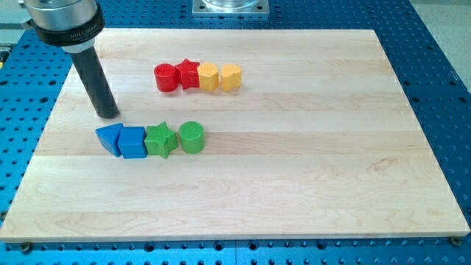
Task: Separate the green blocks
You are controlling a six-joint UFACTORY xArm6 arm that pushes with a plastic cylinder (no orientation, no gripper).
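Observation:
A green star block [160, 140] and a green cylinder block [192, 137] lie touching side by side left of the board's middle. They end a row that starts at the view's left with a blue triangle block [110, 138] and a blue cube block [133, 142]. My tip [109, 114] rests on the board just above the blue triangle, up and to the left of the green blocks, apart from them.
A second row lies nearer the view's top: a red cylinder [166, 77], a red star [189, 74], a yellow hexagon block [209, 76] and a yellow heart-like block [231, 76]. The wooden board [294, 184] sits on a blue perforated table.

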